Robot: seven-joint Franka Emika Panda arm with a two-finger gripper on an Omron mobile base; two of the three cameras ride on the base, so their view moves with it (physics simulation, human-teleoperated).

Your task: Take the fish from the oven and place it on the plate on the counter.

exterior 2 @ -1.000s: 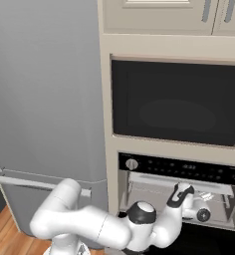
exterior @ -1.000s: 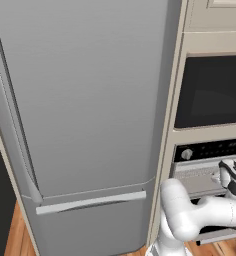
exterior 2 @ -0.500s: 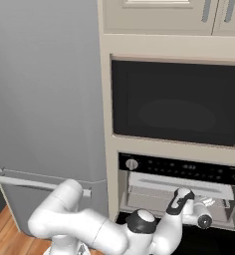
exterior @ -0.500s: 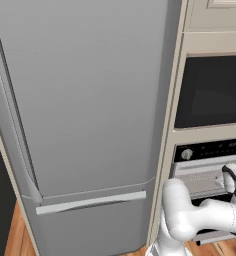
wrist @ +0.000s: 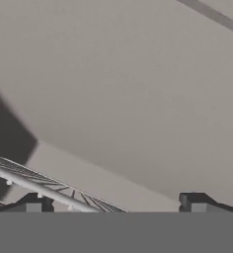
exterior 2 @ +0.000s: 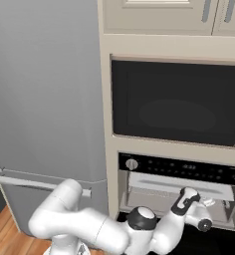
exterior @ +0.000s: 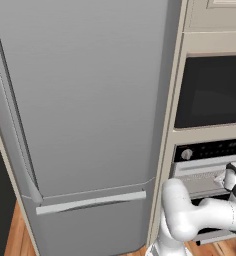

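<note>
Gripper (wrist: 113, 203) sits inside the open oven (exterior 2: 179, 172) cavity, jaws spread wide and holding nothing. Hand view looks along them at the bare grey inner wall, with a wire rack (wrist: 34, 180) crossing the lower left just ahead of the fingertips (wrist: 195, 201). The fish can't be made out, so which way it lies from the hand and how its long axis runs can't be told; likely on a rack below or beside the line of sight. Right base view shows the wrist at the oven mouth. Plate and counter are out of frame.
</note>
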